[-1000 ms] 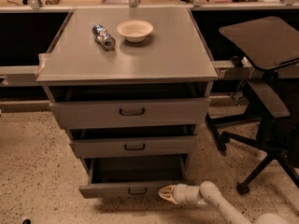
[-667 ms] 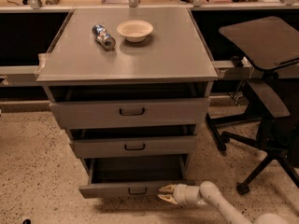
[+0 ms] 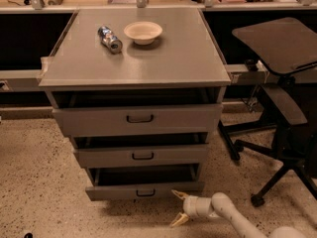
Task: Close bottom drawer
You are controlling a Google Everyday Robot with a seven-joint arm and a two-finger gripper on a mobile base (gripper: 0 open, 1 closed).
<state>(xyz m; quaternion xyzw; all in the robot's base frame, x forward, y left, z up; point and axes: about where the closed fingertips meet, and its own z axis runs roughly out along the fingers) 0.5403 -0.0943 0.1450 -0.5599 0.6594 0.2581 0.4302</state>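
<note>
The bottom drawer (image 3: 143, 190) is the lowest and slimmest grey front of the cabinet, with a small dark handle (image 3: 145, 193). It stands pulled out a little, with a dark gap above its front. My gripper (image 3: 179, 207) is low at the drawer's right front corner, on a white arm coming from the lower right. Its two yellowish fingers are spread apart, the upper fingertip (image 3: 177, 194) at the drawer front's lower right edge, the lower one near the floor. It holds nothing.
The middle drawer (image 3: 142, 155) and top drawer (image 3: 138, 119) are also slightly open. A white bowl (image 3: 142, 32) and a lying can (image 3: 110, 39) sit on the cabinet top. An office chair (image 3: 280, 103) stands to the right on speckled floor.
The gripper has stayed at the drawer's right front corner. The bottom drawer is less far out than before.
</note>
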